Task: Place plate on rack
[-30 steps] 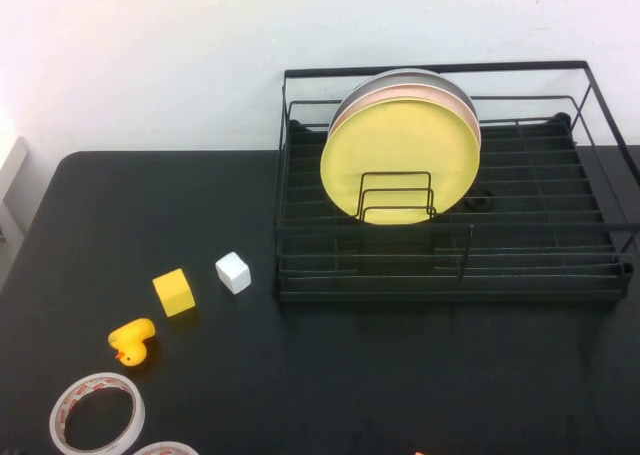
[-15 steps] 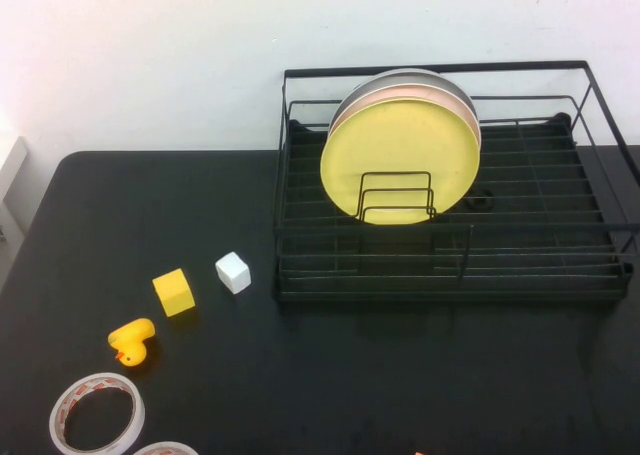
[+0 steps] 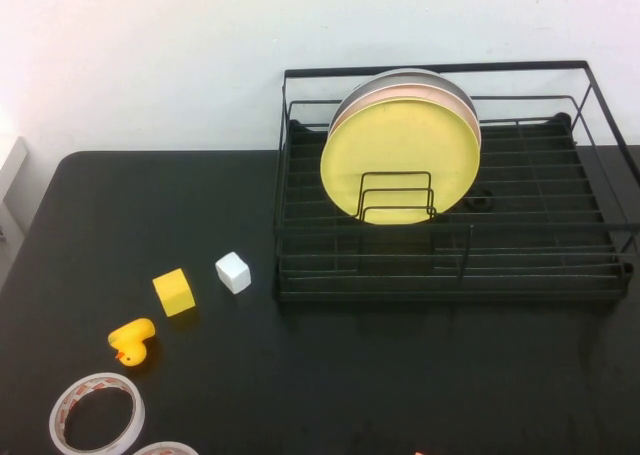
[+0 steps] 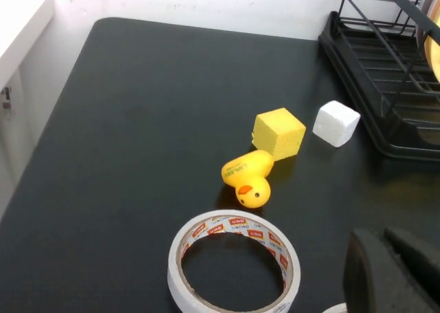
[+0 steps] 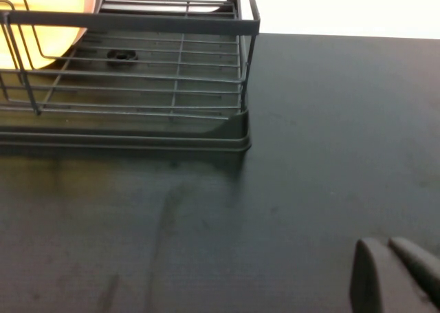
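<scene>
The pale-yellow plate (image 3: 400, 158) stands upright in the black wire rack (image 3: 450, 275), leaning behind small wire loops, with a pink plate and a grey plate behind it. Its edge shows in the right wrist view (image 5: 41, 24), with the rack's corner (image 5: 240, 131). My left gripper (image 4: 392, 272) is shut and empty, well above the table's front left near a tape roll. My right gripper (image 5: 395, 275) is shut and empty, over bare table in front of the rack's right end. Neither gripper shows in the high view.
On the black table's left lie a white cube (image 3: 233, 272), a yellow cube (image 3: 174, 292), a yellow toy duck (image 3: 132, 341) and a tape roll (image 3: 97, 413). A second roll's edge (image 3: 165, 449) shows at the front.
</scene>
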### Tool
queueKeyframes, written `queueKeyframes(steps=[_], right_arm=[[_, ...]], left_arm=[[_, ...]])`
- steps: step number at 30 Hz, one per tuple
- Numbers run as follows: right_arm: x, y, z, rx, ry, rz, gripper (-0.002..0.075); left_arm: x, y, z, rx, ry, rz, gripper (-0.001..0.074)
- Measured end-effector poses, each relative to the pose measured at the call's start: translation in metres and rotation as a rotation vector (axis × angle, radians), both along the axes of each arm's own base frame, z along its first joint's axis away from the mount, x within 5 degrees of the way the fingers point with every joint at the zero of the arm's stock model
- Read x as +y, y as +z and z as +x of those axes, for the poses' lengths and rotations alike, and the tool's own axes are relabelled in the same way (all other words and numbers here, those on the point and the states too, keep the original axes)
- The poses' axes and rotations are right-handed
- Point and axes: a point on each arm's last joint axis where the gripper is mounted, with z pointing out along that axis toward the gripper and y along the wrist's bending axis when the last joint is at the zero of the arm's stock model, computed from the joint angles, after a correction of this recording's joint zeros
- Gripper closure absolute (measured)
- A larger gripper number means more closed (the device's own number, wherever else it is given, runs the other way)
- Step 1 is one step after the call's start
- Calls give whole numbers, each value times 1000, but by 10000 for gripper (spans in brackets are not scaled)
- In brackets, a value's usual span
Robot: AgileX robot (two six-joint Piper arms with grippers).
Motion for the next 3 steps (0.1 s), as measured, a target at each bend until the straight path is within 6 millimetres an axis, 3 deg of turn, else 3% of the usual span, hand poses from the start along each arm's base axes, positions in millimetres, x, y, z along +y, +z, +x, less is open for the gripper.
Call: queueKeyframes(steps=[3], right_arm=[[0,0,0,0,0,0,728]], left_arm=[[0,0,0,0,0,0,737]])
